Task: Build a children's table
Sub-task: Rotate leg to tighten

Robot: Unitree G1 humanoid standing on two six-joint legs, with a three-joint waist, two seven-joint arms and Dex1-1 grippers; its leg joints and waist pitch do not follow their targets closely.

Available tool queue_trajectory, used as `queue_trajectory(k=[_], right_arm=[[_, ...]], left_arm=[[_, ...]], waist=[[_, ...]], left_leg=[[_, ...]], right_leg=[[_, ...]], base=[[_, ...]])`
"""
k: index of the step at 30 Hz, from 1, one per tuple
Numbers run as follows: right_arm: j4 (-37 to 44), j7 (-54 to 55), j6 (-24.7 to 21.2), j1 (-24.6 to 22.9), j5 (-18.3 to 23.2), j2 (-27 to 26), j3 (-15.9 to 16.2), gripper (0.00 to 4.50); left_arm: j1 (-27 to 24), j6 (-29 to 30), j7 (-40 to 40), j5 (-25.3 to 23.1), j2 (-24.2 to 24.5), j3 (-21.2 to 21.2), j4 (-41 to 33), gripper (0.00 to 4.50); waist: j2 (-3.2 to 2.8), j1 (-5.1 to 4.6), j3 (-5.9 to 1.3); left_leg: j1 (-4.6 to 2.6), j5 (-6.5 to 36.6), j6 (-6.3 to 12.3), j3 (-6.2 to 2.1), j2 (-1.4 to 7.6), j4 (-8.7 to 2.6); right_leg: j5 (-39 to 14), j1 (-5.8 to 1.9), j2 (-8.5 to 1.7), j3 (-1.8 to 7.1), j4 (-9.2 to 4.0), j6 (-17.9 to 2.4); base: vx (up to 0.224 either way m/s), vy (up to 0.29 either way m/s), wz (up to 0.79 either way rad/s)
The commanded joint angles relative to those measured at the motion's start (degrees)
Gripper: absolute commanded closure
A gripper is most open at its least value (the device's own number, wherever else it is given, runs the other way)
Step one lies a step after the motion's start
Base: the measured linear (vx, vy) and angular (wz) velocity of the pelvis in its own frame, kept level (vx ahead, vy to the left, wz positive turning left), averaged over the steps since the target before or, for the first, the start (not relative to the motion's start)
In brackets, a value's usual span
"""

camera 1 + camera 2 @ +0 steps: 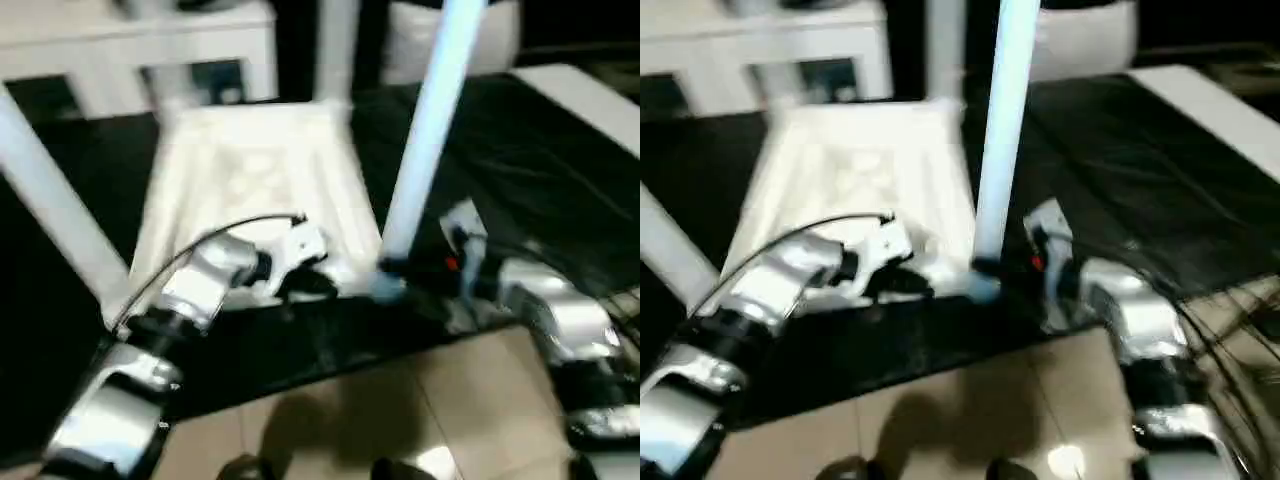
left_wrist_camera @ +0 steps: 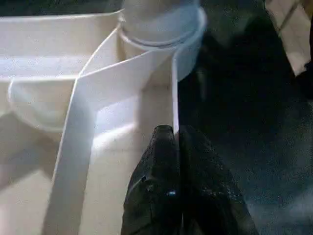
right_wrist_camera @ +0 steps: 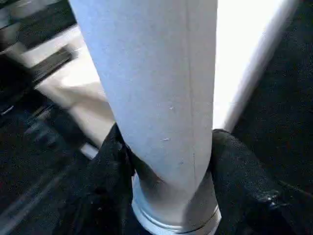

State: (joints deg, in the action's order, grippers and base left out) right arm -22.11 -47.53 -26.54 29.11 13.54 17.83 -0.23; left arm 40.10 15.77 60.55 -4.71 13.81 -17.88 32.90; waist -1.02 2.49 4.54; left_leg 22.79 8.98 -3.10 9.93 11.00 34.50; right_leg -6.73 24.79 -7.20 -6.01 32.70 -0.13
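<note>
The children's table lies upside down on the black work table, its ribbed white top [image 1: 250, 170] facing up. A white leg [image 1: 425, 140] stands upright in the near right corner socket [image 2: 161, 29]. Another leg [image 1: 50, 210] rises at the left and two more [image 1: 335, 50] at the back. My right gripper [image 1: 395, 285] is shut around the near right leg just above its flared end, with a black finger [image 3: 110, 161] pressed on each side. My left gripper [image 2: 175, 134] is shut, pinching the thin rim wall [image 2: 174, 88] of the top next to that socket.
The black work table [image 1: 520, 180] ends just in front of my grippers, with tiled floor [image 1: 400, 410] below. White furniture [image 1: 130, 40] stands behind the table, and a white board [image 1: 590, 100] lies at the far right. A black cable [image 1: 200, 245] arcs over my left forearm.
</note>
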Motion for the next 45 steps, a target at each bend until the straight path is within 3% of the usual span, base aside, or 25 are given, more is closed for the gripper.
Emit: queue_trajectory(k=[1,3,4,5,7,10,11,14,18,20,21,23,24,27,28,31,34,36,37,39,41,42,43,44,45], right_arm=[[-4.7,10.1,-2.4,2.8,-0.6,-6.2,0.5,2.55],[-8.3,17.8,-1.5,5.2,-1.2,-10.0,-1.8,2.55],[-9.6,19.5,-0.5,6.0,-0.9,-11.6,-3.1,2.55],[-10.1,19.7,0.2,6.4,-0.6,-12.3,-3.6,2.2],[-10.6,21.0,1.4,6.6,-1.2,-12.6,-3.9,1.85],[-8.5,19.6,2.2,5.4,-1.8,-11.7,-3.1,1.63],[-6.1,18.4,2.3,4.2,-1.8,-10.7,-2.8,1.63],[-1.2,15.8,3.0,1.2,-1.8,-8.5,-2.7,1.32],[4.0,13.1,3.1,-2.5,-1.8,-5.1,-1.9,0.94],[10.8,9.5,1.0,-7.0,0.1,-1.4,-2.2,0.8],[13.1,8.2,0.5,-8.7,0.5,-0.1,-2.1,0.8],[15.0,7.2,0.2,-10.0,0.8,0.9,-2.0,0.51],[18.2,6.4,0.1,-12.0,1.6,1.9,-2.5,0.46],[22.5,6.9,-0.2,-14.5,2.2,2.7,-3.5,0.23],[22.5,6.9,-0.2,-14.5,2.2,2.7,-3.5,0.1],[26.5,8.8,-2.9,-16.5,2.8,2.9,-4.1,0.02],[31.6,9.0,-5.1,-19.0,3.5,3.7,-3.1,0.0],[34.2,9.6,-5.2,-20.3,3.7,3.2,-2.5,0.0],[35.8,10.4,-5.7,-21.0,3.9,2.6,-2.2,0.0],[37.5,11.5,-6.3,-22.0,4.1,1.8,-2.1,0.0],[38.7,12.1,-6.0,-22.6,4.0,1.3,-2.0,0.0],[39.0,12.3,-5.9,-22.8,4.0,1.2,-1.9,0.0],[38.3,12.6,-5.2,-22.8,3.3,0.8,-1.2,0.0],[37.5,13.2,-4.4,-22.8,2.5,0.2,-0.5,0.0],[37.0,13.4,-3.8,-22.8,2.0,-0.1,-0.1,0.0]], left_arm=[[1.9,-0.2,-0.1,3.4,-5.6,-1.2,-3.8,4.5],[2.4,1.1,-3.8,3.6,-8.2,-0.4,-3.7,4.5],[2.7,1.2,-5.5,3.3,-9.2,0.0,-3.4,4.5],[2.9,0.9,-6.0,2.9,-9.5,0.1,-3.1,4.5],[3.3,0.4,-7.1,2.3,-9.8,0.2,-2.6,4.5],[3.6,-1.7,-6.6,1.0,-8.3,-0.3,-1.3,4.5],[3.6,-2.4,-6.1,0.6,-7.3,-0.5,-1.1,4.5],[3.5,-4.0,-4.9,0.0,-5.4,-0.7,-0.6,4.5],[3.4,-7.3,-3.1,-1.0,-3.4,-0.9,0.4,4.5],[3.9,-13.4,-2.7,-2.6,-1.0,-1.5,3.5,4.5],[4.3,-15.2,-3.4,-3.1,-0.3,-1.5,4.9,4.5],[4.6,-16.4,-4.3,-3.6,0.2,-1.3,6.1,4.5],[5.3,-18.4,-6.2,-4.3,0.9,-0.8,7.7,4.5],[4.9,-20.3,-4.6,-2.7,1.9,0.3,7.7,4.5],[4.9,-20.3,-4.6,-2.7,1.9,0.3,7.7,4.07],[3.4,-20.4,-0.3,0.9,2.2,1.9,5.1,3.89],[0.5,-18.1,1.6,6.6,1.2,5.0,-0.1,3.51],[-2.7,-15.9,-1.0,11.3,-0.7,8.2,-5.5,3.47],[-5.5,-11.6,-4.6,13.2,-1.9,10.0,-10.0,3.35],[-9.1,-7.3,-9.0,12.8,-2.6,10.8,-15.3,3.21],[-12.7,-4.6,-12.0,12.8,-3.3,11.6,-20.2,3.08],[-13.5,-4.0,-12.6,13.0,-3.5,11.9,-21.3,3.01],[-16.6,-2.1,-15.9,12.7,-4.8,12.8,-25.8,2.92],[-19.6,-0.3,-19.2,11.6,-6.0,13.5,-30.3,2.82],[-21.3,0.3,-21.4,10.8,-6.7,13.9,-32.9,2.75]], waist=[[0.9,0.18,-4.69],[0.64,-0.85,-4.6],[0.38,-1.0,-4.64],[0.22,-1.17,-4.77],[0.24,-1.17,-4.58],[0.39,-0.85,-4.69],[0.31,-0.09,-4.81],[0.46,1.23,-5.02],[0.43,2.51,-5.25],[0.37,3.3,-5.39],[0.46,3.31,-5.35],[0.55,3.6,-5.37],[0.23,3.73,-5.49],[0.6,3.85,-5.44],[0.63,3.73,-5.34],[0.9,3.41,-5.57],[0.68,3.67,-5.45],[1.12,3.58,-5.32],[1.32,3.61,-5.19],[1.27,3.33,-5.11],[1.59,2.53,-4.76],[1.57,2.36,-4.7],[2.3,1.85,-4.57],[2.7,2.0,-4.02],[1.74,1.5,-4.02]], left_leg=[[-0.7,22.2,-0.22,-1.01,0.87,-4.43],[-0.01,22.2,-0.44,-1.32,0.86,-4.58],[-0.64,23.4,-0.35,-1.25,0.86,-4.33],[-1.06,24.1,0.07,-1.28,0.93,-4.3],[-0.93,24.4,0.5,-1.23,1.09,-4.57],[-1.39,24.3,0.96,-1.0,1.19,-4.6],[-1.33,22.5,1.2,-0.75,1.36,-4.73],[-1.36,19.2,1.79,-0.34,1.54,-4.8],[-1.52,16.1,2.67,-0.06,1.62,-4.66],[-1.87,14.8,3.32,0.17,1.6,-4.48],[-1.57,14.2,3.67,0.1,1.47,-4.51],[-1.01,13.2,3.83,-0.05,1.5,-4.6],[-1.2,13.6,3.69,-0.05,1.43,-4.52],[-1.03,14.7,2.78,-0.19,1.53,-4.68],[-0.92,14.9,2.61,-0.22,1.47,-4.77],[-1.11,15.4,1.95,-0.15,1.49,-4.68],[-1.17,15.4,1.96,-0.16,1.83,-4.76],[-1.15,17.1,1.78,-0.05,1.72,-4.74],[-0.98,17.1,1.93,0.02,1.74,-4.76],[-0.98,17.9,1.82,-0.02,1.83,-4.74],[-1.26,21.6,0.72,-0.19,1.42,-4.71],[-1.39,22.2,0.57,-0.23,1.2,-4.57],[-1.5,23.1,0.11,-0.19,0.95,-4.24],[0.96,24.3,0.47,-2.0,0.58,-5.09],[0.96,26.2,-0.12,-2.61,1.46,-5.86]], right_leg=[[-35.4,-3.37,-1.88,0.87,-5.23,-4.6],[-35.3,-3.69,-1.78,0.38,-5.15,-4.5],[-36.0,-3.36,-1.88,0.11,-5.77,-4.1],[-34.8,-3.31,-1.83,-0.17,-6.13,-4.5],[-32.3,-3.42,-1.61,-0.22,-6.02,-5.0],[-29.9,-3.1,-1.53,0.23,-5.76,-6.4],[-25.8,-3.18,-1.5,0.83,-5.07,-8.2],[-20.1,-3.43,-1.44,1.47,-4.12,-9.9],[-16.3,-3.46,-1.46,1.98,-3.5,-10.8],[-14.6,-3.25,-1.33,2.29,-3.29,-11.0],[-14.1,-3.47,-1.24,2.32,-3.24,-11.0],[-14.6,-3.83,-1.43,2.26,-3.02,-10.4],[-15.4,-3.8,-1.37,2.22,-3.18,-10.0],[-18.4,-3.88,-1.61,2.22,-3.38,-8.6],[-19.1,-3.9,-1.64,2.19,-3.48,-8.5],[-20.8,-3.76,-1.64,2.2,-3.59,-8.7],[-19.7,-3.64,-1.73,2.33,-3.33,-10.1],[-21.7,-3.57,-1.7,2.25,-3.46,-9.7],[-22.8,-3.58,-1.83,2.32,-3.65,-9.3],[-24.7,-3.37,-1.57,2.29,-3.62,-8.5],[-34.5,-2.96,-1.47,1.74,-4.96,-3.8],[-36.5,-2.76,-1.38,1.51,-5.39,-2.6],[-39.9,-2.42,-1.19,1.1,-6.12,-0.4],[-42.5,-4.45,-2.54,-0.99,-5.3,0.6],[-42.8,-4.42,-1.86,-1.72,-5.59,0.8]], base=[[0.0,0.0,0.0],[0.0,0.0,0.0],[0.0,0.0,0.0],[0.0,0.0,0.0],[0.0,0.0,0.0],[0.0,0.0,0.0],[0.0,0.0,0.0],[0.0,0.0,0.0],[0.0,0.0,0.0],[0.0,0.0,0.0],[0.0,0.0,0.0],[0.0,0.0,0.0],[0.0,0.0,0.0],[0.0,0.0,0.0],[0.0,0.0,0.0],[0.0,0.0,0.0],[0.0,0.0,0.0],[0.0,0.0,0.0],[0.0,0.0,0.0],[0.0,0.0,0.0],[0.0,0.0,0.0],[0.0,0.0,0.0],[0.0,0.0,0.0],[-0.053,0.001,0.03],[-0.053,0.001,0.03]])
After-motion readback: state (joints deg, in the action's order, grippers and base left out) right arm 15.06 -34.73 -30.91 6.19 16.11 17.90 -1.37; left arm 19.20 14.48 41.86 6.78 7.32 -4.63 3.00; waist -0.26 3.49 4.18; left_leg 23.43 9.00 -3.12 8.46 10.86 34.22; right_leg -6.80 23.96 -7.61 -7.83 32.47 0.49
